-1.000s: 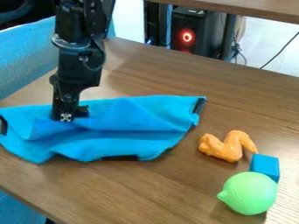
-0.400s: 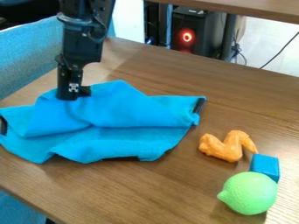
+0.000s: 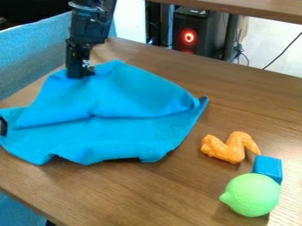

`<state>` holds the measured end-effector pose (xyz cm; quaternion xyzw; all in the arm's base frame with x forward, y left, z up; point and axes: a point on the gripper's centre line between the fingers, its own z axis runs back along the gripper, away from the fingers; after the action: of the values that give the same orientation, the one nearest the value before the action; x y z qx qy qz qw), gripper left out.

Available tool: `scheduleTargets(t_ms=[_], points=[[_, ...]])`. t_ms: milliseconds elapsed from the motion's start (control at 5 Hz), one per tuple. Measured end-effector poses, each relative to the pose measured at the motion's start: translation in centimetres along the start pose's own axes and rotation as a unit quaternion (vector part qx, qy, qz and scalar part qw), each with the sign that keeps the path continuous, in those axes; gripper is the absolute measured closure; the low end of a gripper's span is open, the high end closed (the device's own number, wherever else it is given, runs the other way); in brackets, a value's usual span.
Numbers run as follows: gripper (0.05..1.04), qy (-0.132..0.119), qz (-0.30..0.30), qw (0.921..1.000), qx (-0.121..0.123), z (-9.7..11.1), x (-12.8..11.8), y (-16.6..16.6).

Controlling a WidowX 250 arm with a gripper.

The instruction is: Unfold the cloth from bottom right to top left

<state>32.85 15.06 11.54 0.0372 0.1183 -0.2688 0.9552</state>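
— What's on the worktop (image 3: 147, 194)?
— Blue cloth (image 3: 118, 137), far edge raised. My fingers (image 3: 77, 74) are clamped there, I judge, to draw the fold toward top left.
— Green lime (image 3: 252, 195)?
— Right of the cloth, clear of that pull.

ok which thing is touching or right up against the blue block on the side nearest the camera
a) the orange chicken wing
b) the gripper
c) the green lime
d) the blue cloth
c, the green lime sits against the near side of the blue block, while the orange wing lies on its far left side.
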Motion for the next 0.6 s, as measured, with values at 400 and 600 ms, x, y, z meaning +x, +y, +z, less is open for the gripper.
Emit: scheduleTargets(t_ms=[400, 600], points=[[1.011, 0.000, 0.051, 0.9987, -0.009, 0.2, 2.1, 6.7], [1.011, -0.014, 0.052, 0.9986, 0.005, 0.6, 2.8, 7.6]])
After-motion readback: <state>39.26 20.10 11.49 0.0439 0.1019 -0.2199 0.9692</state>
